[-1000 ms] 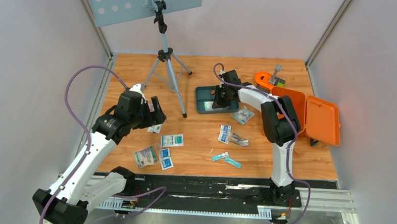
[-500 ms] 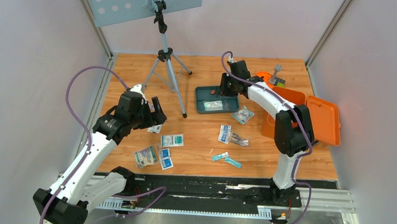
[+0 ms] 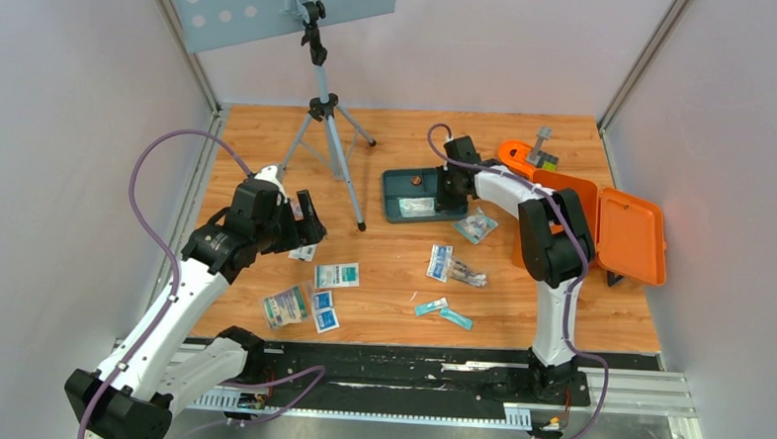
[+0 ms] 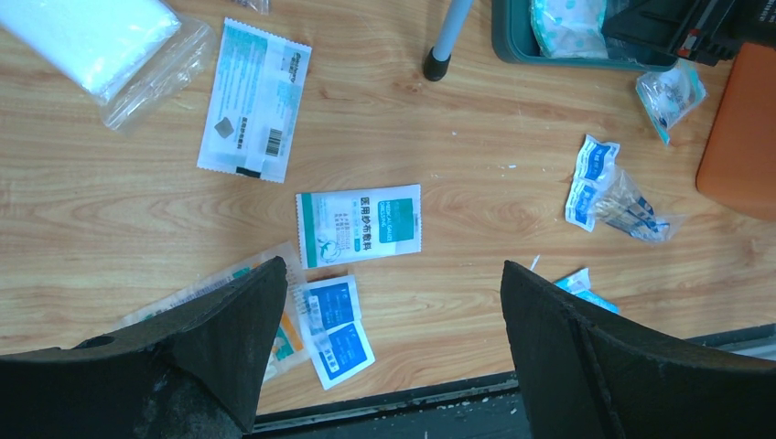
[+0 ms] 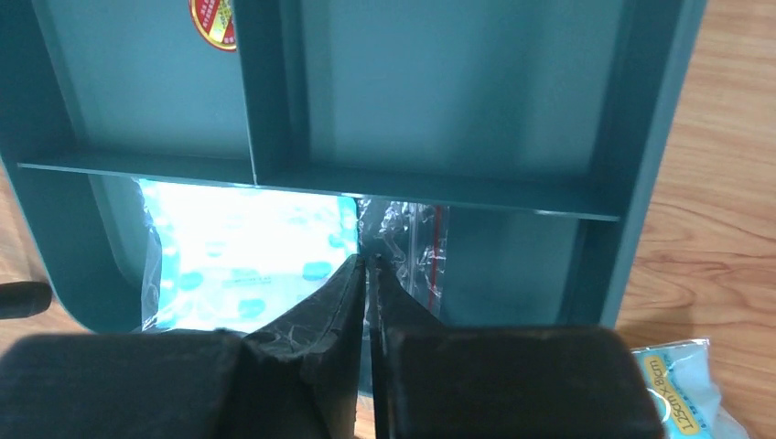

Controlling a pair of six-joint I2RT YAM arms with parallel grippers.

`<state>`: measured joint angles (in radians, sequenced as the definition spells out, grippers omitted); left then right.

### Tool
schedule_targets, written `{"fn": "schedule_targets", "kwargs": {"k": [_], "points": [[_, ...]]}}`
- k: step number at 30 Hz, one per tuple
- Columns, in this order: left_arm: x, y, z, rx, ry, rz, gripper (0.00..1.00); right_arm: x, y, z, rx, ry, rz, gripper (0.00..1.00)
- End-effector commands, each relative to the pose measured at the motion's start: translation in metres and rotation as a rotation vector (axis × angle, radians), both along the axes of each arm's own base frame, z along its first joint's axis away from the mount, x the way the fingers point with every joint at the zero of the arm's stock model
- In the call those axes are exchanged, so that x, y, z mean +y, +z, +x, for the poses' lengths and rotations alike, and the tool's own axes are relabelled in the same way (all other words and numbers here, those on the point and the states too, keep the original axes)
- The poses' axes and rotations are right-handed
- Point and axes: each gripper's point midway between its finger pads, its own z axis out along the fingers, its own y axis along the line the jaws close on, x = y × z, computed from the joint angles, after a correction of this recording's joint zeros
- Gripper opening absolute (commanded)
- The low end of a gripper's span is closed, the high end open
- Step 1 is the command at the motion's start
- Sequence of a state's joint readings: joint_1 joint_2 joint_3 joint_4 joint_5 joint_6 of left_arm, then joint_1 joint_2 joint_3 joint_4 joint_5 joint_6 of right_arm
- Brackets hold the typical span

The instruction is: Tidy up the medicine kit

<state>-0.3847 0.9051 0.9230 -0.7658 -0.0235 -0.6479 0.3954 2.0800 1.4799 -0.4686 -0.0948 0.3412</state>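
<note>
Wood tabletop [image 3: 386, 301], grey walls [image 3: 62, 116]; left hand [image 4: 392, 273] wide, right hand [image 5: 368, 262] seemingly closed.

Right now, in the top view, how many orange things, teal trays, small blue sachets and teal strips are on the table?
Orange things: 2, the box and the curved piece
Teal tray: 1
Small blue sachets: 2
Teal strips: 2
Total: 7

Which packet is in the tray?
The teal-dotted clear bag, in the long compartment of the teal tray by the right gripper; others lie on the table.
</note>
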Motion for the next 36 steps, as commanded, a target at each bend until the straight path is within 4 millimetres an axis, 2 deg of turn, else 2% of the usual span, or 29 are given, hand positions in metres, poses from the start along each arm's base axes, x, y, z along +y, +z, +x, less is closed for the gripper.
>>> {"fn": "schedule_targets", "kwargs": {"k": [1,4,9,12,16,24,30,36], "points": [[-0.001,0.009,0.006,-0.036,0.002,-0.014,0.95,-0.004,0.003,0.01,-0.037,-0.001,-0.033,0.1],[-0.002,0.009,0.007,-0.039,0.0,-0.018,0.95,-0.002,0.026,0.013,-0.079,-0.005,-0.005,0.09],[-0.004,0.009,0.008,-0.035,-0.002,-0.021,0.95,0.007,0.084,0.017,-0.178,-0.004,0.075,0.1],[-0.004,0.008,0.009,-0.035,-0.004,-0.021,0.95,0.011,0.103,0.015,-0.205,0.0,0.11,0.1],[-0.005,0.007,0.01,-0.032,-0.007,-0.02,0.95,0.018,0.102,0.003,-0.193,0.015,0.123,0.1],[-0.006,0.004,0.009,-0.024,-0.011,-0.019,0.95,0.029,0.078,-0.029,-0.108,0.028,0.15,0.09],[-0.006,0.003,0.011,-0.024,-0.011,-0.02,0.95,0.029,0.065,-0.031,-0.081,0.004,0.159,0.09],[-0.006,0.003,0.01,-0.025,-0.014,-0.016,0.95,0.029,0.059,-0.023,-0.088,0.0,0.136,0.09]]}}
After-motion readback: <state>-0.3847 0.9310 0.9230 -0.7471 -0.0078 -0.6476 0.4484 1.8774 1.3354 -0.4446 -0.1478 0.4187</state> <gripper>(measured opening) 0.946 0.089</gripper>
